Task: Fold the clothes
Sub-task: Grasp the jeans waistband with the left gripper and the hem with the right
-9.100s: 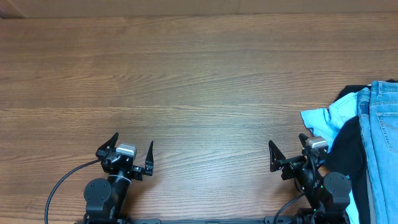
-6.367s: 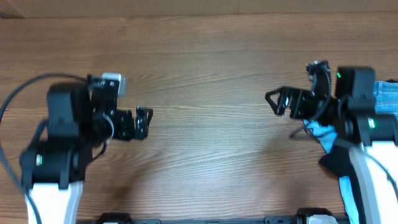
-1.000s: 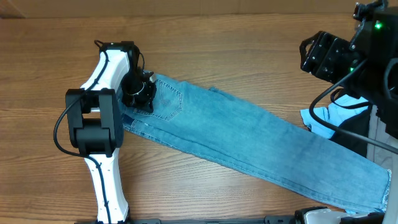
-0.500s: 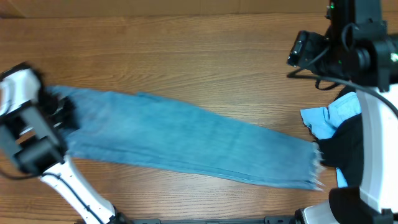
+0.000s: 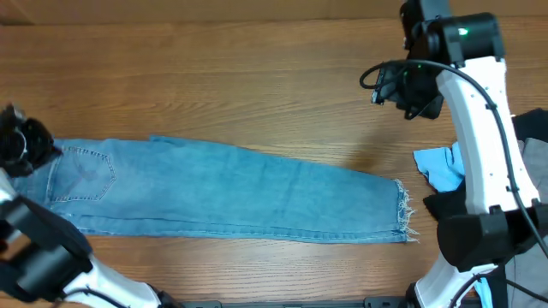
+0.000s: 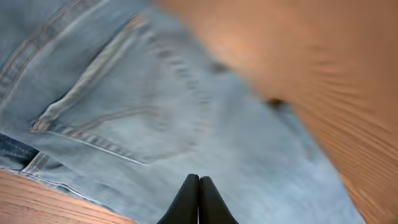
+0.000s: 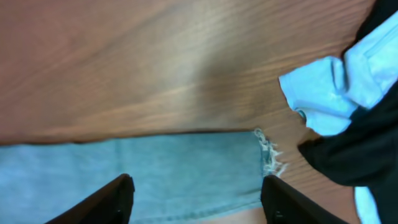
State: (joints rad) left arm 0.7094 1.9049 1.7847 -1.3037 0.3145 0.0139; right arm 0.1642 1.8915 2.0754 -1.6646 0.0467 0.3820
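**Jeans: spread out, no fold made**

Jeans (image 5: 240,192): one pair, flat at full length across the tabletop (image 5: 257,77), waist left, frayed hem right.
Left tool (image 6: 199,198): at the waistband, fingers together; pinch on denim not discernible.
Right tool (image 7: 198,199): apart, empty, above the hem end.
Done: laying out. Left: every fold.

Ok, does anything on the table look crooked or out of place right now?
The jeans lie flat but slanted across the table, waist at the left edge, frayed hems lower on the right. A cyan shirt and a black garment sit crumpled beside those hems. Nothing looks spilled or torn.
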